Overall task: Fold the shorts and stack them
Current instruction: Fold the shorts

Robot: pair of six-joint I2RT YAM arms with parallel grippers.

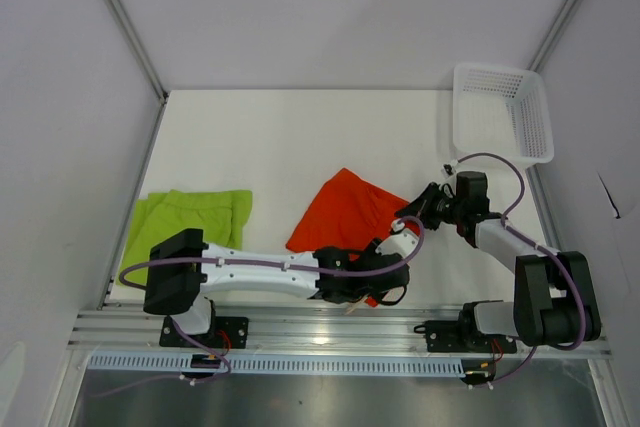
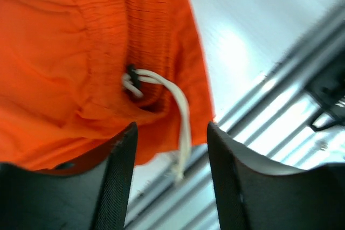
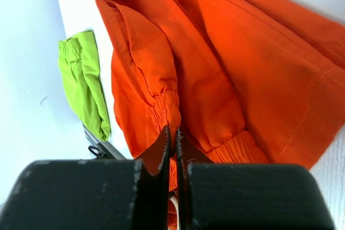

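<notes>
The orange-red shorts (image 1: 345, 212) lie crumpled at the table's middle front. My right gripper (image 1: 404, 219) is at their right edge, shut on a fold of the elastic waistband (image 3: 172, 112); the fingers (image 3: 161, 146) pinch the cloth tightly. My left gripper (image 1: 370, 290) reaches across to the shorts' near corner and is open. In the left wrist view the waistband (image 2: 102, 52) and a white drawstring (image 2: 180, 111) hang just beyond and between the open fingers (image 2: 121, 171); nothing is gripped. The lime green shorts (image 1: 190, 215) lie flat at the left, also seen in the right wrist view (image 3: 86, 82).
A white mesh basket (image 1: 500, 112) stands at the back right corner. An aluminium rail (image 1: 340, 327) runs along the table's near edge, right under my left gripper. White walls close in the left, back and right.
</notes>
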